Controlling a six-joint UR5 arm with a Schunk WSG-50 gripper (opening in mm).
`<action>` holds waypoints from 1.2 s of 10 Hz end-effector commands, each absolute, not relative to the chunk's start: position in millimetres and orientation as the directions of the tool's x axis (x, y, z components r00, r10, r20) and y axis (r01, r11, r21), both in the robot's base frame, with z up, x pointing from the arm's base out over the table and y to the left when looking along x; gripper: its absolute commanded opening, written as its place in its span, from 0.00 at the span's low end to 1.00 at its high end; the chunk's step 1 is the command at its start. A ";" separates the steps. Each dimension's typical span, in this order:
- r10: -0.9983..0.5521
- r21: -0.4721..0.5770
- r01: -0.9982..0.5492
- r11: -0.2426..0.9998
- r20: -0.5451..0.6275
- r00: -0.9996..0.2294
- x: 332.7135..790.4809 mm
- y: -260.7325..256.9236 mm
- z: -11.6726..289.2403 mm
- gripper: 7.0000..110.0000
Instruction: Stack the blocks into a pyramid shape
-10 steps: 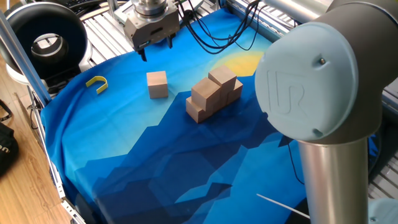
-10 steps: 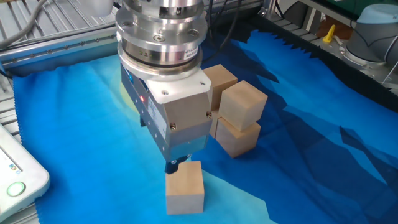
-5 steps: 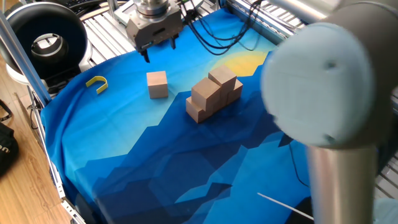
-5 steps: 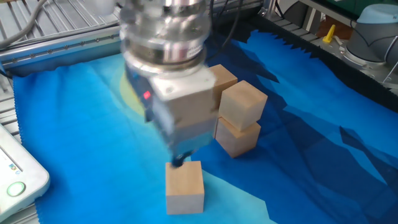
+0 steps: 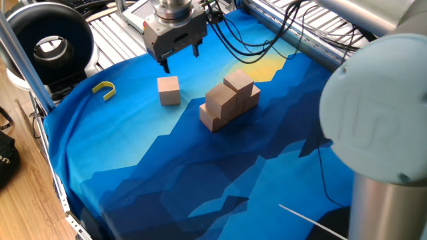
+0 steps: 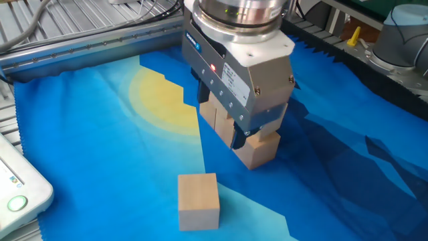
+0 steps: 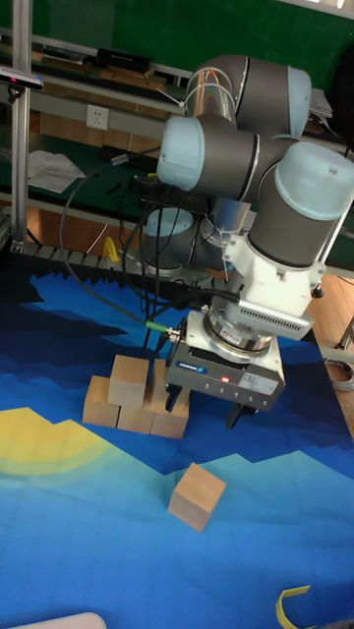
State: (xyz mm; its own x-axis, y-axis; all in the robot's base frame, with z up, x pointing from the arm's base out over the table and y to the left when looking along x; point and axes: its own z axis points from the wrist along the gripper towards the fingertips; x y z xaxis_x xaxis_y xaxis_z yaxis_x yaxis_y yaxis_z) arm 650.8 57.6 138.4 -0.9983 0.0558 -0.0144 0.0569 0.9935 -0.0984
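Jaws spread and empty, my gripper (image 7: 206, 408) hangs above the surface beside the partial pyramid (image 5: 229, 100). From the tall fixed view, the loose block (image 7: 197, 496) lies nearer and slightly left of the jaws, apart from the pile; I judge it my next target.

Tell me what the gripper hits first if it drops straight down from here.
Probably bare blue cloth. The open gripper points down, hanging between the lone block and the stacked blocks; depth is unclear, so it may clip either.
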 end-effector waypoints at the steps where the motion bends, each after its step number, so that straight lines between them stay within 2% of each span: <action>1: -0.129 -0.046 -0.126 0.991 -0.050 -0.990 689.6 69.6 127.1 0.00; 2: -0.200 0.002 -0.201 0.980 -0.030 -0.979 685.3 75.1 122.8 0.57; 3: -0.190 0.040 -0.190 0.981 0.001 -0.982 674.3 83.5 124.5 0.57; 4: -0.181 0.034 -0.181 0.983 0.010 -0.983 668.7 83.6 127.5 1.00; 5: -0.135 0.020 -0.135 0.991 0.014 -0.991 667.1 80.5 128.9 1.00; 6: 0.048 -0.144 0.044 0.989 0.026 -0.999 666.2 46.6 132.8 1.00; 7: 0.041 -0.169 0.038 0.985 0.015 -0.999 668.4 44.5 136.2 1.00; 9: 0.057 -0.133 0.056 0.990 0.006 -0.998 669.5 56.3 135.3 1.00; 10: 0.068 -0.107 0.067 0.992 0.003 -0.998 669.9 62.6 134.7 0.00; 12: 0.071 -0.073 0.070 0.995 0.008 -0.997 669.0 70.9 134.0 0.00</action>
State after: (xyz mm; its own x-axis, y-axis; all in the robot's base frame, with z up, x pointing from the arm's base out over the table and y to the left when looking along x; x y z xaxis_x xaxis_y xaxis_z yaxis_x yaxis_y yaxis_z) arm 669.0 62.4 132.9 -0.9990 0.0426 0.0094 0.0414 0.9937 -0.1046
